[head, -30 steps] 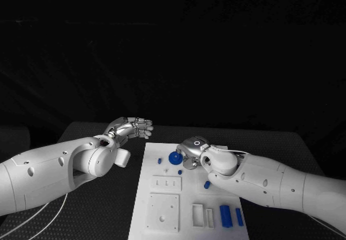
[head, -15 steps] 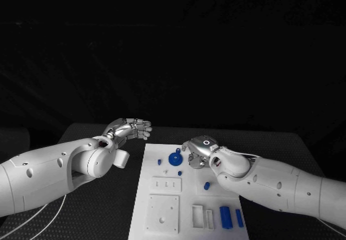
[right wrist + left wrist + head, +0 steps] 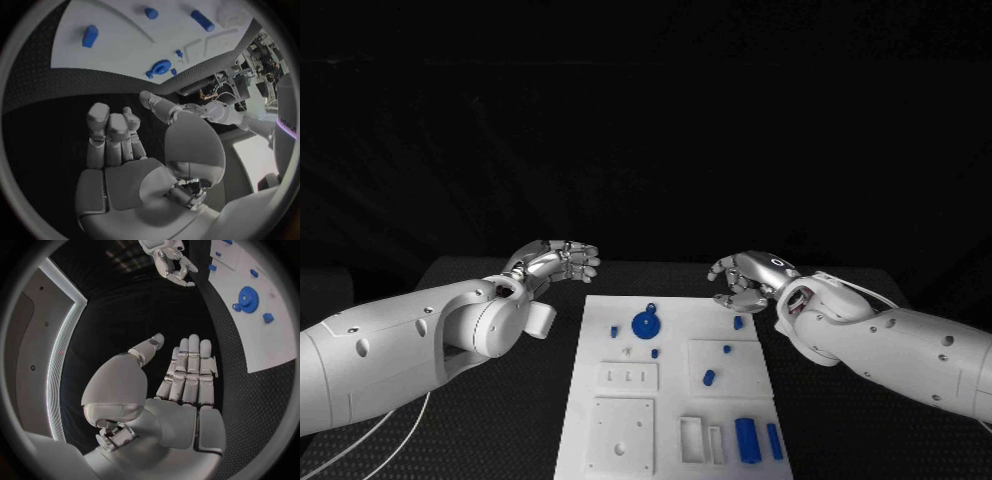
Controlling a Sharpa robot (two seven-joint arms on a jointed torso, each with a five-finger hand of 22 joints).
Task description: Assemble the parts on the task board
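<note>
Both hands hover off the task board [image 3: 625, 355], holding nothing. Left hand [image 3: 557, 262] sits over the bare desk [image 3: 473, 268] just past the board's far corner on its own side, fingers loosely curled in the head view; the left wrist view shows the fingers [image 3: 189, 371] stretched out side by side, thumb a little apart, palm clear of any part. Right hand [image 3: 750, 275] sits over the desk beyond the board's far edge on the other side, fingers bent downward and spread, nothing between them; the right wrist view shows its fingers [image 3: 111, 131] laid together, thumb off to the side. Blue gear [image 3: 646, 323] lies on the board between the two hands, nearer the robot than both, well apart from either. A small blue part [image 3: 738, 322] lies on the board just below the right hand, near it but not touching. Another small blue part [image 3: 708, 377] sits mid-board, further from the right hand. Two long blue pieces [image 3: 749, 440] lie in the board's near right corner, far from both hands. A tiny blue part [image 3: 615, 330] lies beside the gear on the left hand's side.
</note>
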